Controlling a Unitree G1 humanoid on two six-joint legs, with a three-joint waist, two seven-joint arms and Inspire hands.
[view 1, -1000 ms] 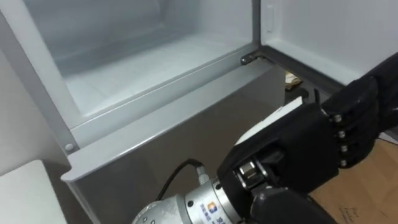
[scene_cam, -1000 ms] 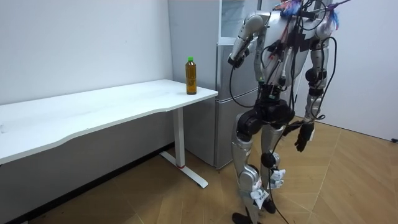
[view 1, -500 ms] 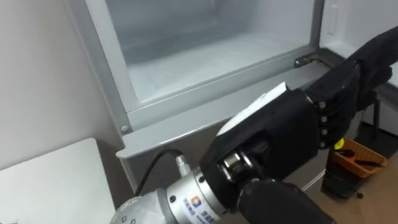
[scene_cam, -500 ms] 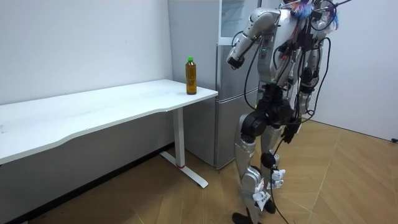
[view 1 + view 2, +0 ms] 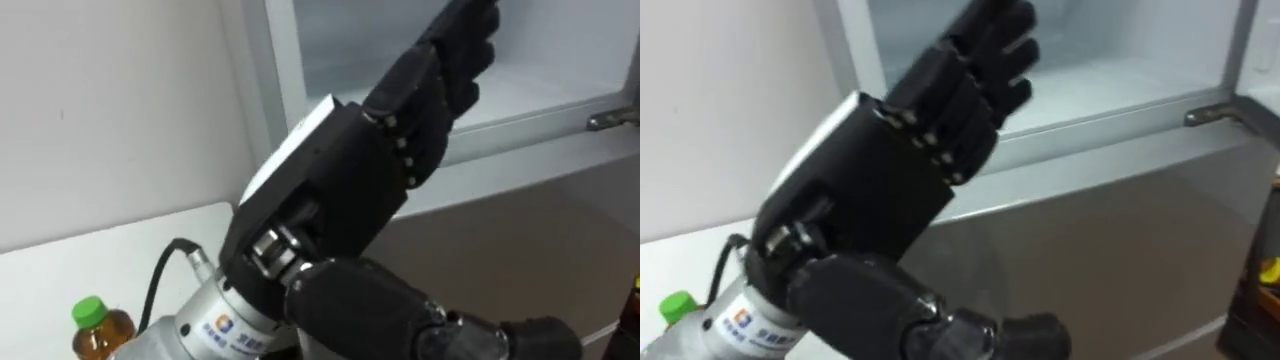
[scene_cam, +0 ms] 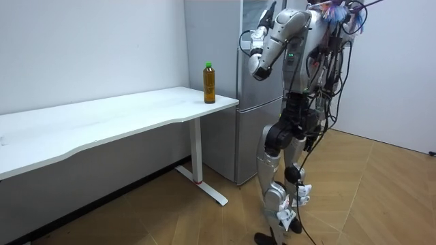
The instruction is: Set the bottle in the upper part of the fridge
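Reaching step: bottle not yet picked up.
My left hand hovers flat and empty before the fridge; the bottle stands on the table. Next I'd reach down-left and grasp it.

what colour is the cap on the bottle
Green; the cap shows best in the left eye view.

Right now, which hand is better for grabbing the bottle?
Left. The left hand is up and open, holding nothing, and the bottle stands on the table on that same side, just below its wrist.
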